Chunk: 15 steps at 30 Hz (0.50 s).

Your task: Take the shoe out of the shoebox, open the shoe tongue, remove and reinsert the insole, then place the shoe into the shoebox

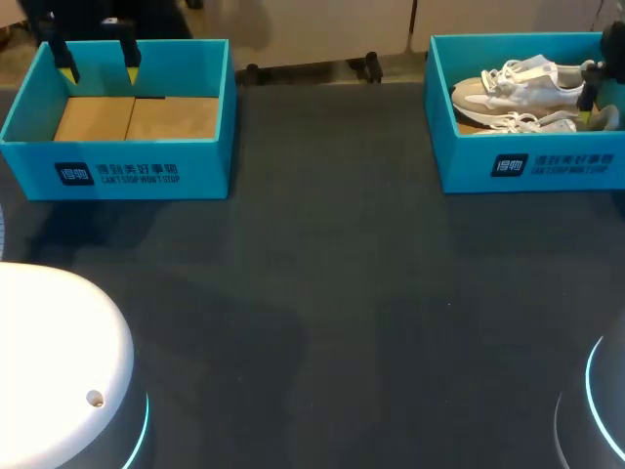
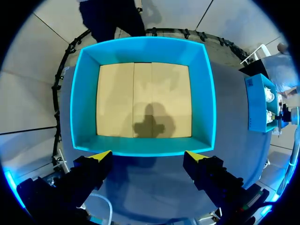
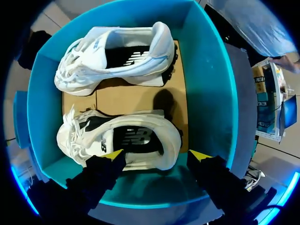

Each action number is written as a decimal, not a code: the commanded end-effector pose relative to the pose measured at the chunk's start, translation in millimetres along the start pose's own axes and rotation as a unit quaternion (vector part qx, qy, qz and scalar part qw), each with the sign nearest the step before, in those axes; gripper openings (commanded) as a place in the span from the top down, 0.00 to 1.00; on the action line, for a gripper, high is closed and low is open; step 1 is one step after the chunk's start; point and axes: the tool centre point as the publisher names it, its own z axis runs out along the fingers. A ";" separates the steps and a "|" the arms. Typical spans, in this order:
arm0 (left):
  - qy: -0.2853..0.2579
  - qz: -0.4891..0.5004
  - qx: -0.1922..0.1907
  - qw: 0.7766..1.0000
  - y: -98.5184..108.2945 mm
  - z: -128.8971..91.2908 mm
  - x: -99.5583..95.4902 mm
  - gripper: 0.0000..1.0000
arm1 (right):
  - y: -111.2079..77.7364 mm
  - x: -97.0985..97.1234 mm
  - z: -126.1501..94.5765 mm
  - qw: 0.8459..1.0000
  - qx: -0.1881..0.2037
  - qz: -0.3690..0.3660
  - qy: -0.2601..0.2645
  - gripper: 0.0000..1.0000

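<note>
White shoe point(image 3: 119, 140) in teal shoebox point(image 3: 206, 93), 1 o'clock on table point(image 1: 322, 244), just ahead of right gripper point(image 3: 155, 154); fingers apart, holding nothing. Shoe's long axis runs 9-to-3, parallel to finger line; wrist turn likely needed. Left gripper point(image 2: 147, 154), fingers apart, over other shoebox point(image 2: 84, 108) at 11 o'clock, well apart from shoe.

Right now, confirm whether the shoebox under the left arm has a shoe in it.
No, the left shoebox shows only its bare cardboard floor.

Table point(image 1: 332, 293): dark grey matte top, fills most of head view. Far edge: black fittings point(image 1: 369, 66), spaced apart. Lighting: dim, diffuse; soft shadows on top, front-left. Same grey top in left wrist view.
</note>
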 end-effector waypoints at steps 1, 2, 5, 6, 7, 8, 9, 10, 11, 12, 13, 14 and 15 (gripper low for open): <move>0.000 0.000 0.000 1.000 0.0 -0.1 0.0 0.00 | 7.0 -1.1 13.2 1.000 0.006 -0.004 0.006 0.22; 0.000 0.000 0.000 1.000 0.0 -0.1 0.0 0.00 | 6.8 -1.6 14.9 1.000 0.006 -0.004 0.006 0.21; 0.000 0.000 0.000 1.000 0.0 -0.1 0.0 0.00 | 7.2 -4.6 21.1 1.000 0.010 0.002 0.010 0.19; 0.000 0.000 0.000 1.000 0.0 -0.1 0.0 0.00 | 8.0 -6.3 23.1 1.000 0.011 0.005 0.011 0.19; 0.000 0.000 0.000 1.000 0.0 -0.1 0.0 0.00 | 8.4 -7.3 24.6 1.000 0.011 0.006 0.010 0.18; 0.000 0.000 0.000 1.000 0.0 -0.1 0.0 0.00 | 8.6 -7.9 25.6 1.000 0.012 0.006 0.009 0.18; 0.000 0.000 0.000 1.000 0.0 -0.1 0.0 0.00 | 9.1 -9.3 26.9 1.000 0.012 0.008 0.009 0.20; 0.000 0.000 0.000 1.000 0.0 -0.1 0.0 0.00 | 9.7 -11.0 28.0 1.000 0.012 0.009 0.010 0.20; 0.000 0.000 0.000 1.000 0.0 -0.1 0.0 0.00 | 10.2 -11.9 28.8 1.000 0.013 0.011 0.010 0.22; 0.000 0.000 0.000 1.000 0.0 -0.1 0.0 0.00 | 10.6 -12.7 29.5 1.000 0.013 0.012 0.012 0.24; 0.000 0.000 0.000 1.000 0.0 -0.1 0.0 0.00 | 10.9 -12.9 29.9 1.000 0.013 0.012 0.012 0.25; 0.000 0.000 0.000 1.000 0.0 -0.1 0.0 0.00 | 11.2 -12.5 31.6 1.000 0.015 0.014 0.015 0.24; 0.000 0.000 0.000 1.000 0.0 -0.1 0.0 0.00 | 12.1 -12.1 34.3 1.000 0.018 0.014 0.016 0.25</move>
